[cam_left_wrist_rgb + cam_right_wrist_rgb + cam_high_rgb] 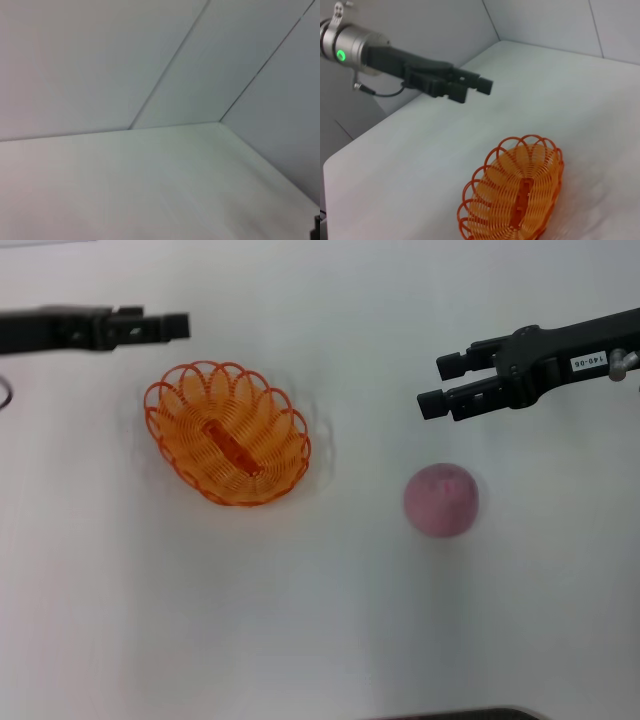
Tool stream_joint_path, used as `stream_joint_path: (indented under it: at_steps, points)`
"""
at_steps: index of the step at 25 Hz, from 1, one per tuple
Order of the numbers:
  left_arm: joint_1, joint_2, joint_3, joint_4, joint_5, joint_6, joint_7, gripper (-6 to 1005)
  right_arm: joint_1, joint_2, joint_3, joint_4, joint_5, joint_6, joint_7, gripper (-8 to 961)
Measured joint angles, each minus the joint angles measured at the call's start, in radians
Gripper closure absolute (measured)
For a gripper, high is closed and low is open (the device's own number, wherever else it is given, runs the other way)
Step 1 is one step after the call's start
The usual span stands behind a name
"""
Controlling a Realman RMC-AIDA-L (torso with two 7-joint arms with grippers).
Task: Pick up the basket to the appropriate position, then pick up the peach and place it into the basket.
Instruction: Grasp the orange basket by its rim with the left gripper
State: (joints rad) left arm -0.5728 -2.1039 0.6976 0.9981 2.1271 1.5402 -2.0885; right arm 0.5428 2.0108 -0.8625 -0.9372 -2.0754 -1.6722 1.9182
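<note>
The orange wire basket (228, 432) stands upright on the white table, left of centre; it also shows in the right wrist view (515, 195), empty. The pink peach (441, 500) lies on the table to the basket's right, well apart from it. My left gripper (165, 325) hovers just beyond the basket's far left rim, open and empty; it also shows in the right wrist view (472, 90). My right gripper (441, 384) is open and empty, in the air just beyond the peach. The left wrist view shows neither basket nor peach.
The white table (320, 640) is bounded by pale walls meeting at a corner (218, 121). A dark edge (460, 714) shows at the bottom of the head view.
</note>
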Motion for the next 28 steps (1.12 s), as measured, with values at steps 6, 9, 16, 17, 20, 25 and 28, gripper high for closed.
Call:
stream_joint_path:
  at_steps: [6, 9, 16, 17, 20, 25, 28]
  points:
    - [-0.076, 0.017, 0.150, 0.054, 0.154, -0.132, -0.153, 110, 0.004, 0.003, 0.005, 0.000, 0.000, 0.003, -0.001, 92]
    - [-0.114, 0.013, 0.189, 0.073, 0.292, -0.177, -0.224, 110, 0.005, 0.005, 0.004, 0.000, 0.000, 0.015, -0.002, 92]
    - [-0.203, 0.009, 0.220, 0.006, 0.463, -0.216, -0.285, 112, 0.017, 0.006, 0.000, 0.002, -0.001, 0.022, -0.002, 93]
    - [-0.213, 0.010, 0.226, -0.018, 0.475, -0.228, -0.283, 112, 0.018, 0.006, 0.000, 0.002, -0.001, 0.024, -0.002, 93]
    - [-0.237, 0.012, 0.242, -0.091, 0.501, -0.271, -0.277, 112, 0.020, 0.007, 0.000, 0.002, -0.001, 0.024, -0.003, 93]
    - [-0.253, 0.010, 0.272, -0.163, 0.514, -0.325, -0.257, 113, 0.020, 0.009, 0.000, 0.003, -0.002, 0.025, -0.004, 93]
    - [-0.254, 0.008, 0.300, -0.184, 0.516, -0.340, -0.257, 114, 0.020, 0.009, 0.000, 0.009, -0.002, 0.025, -0.004, 93]
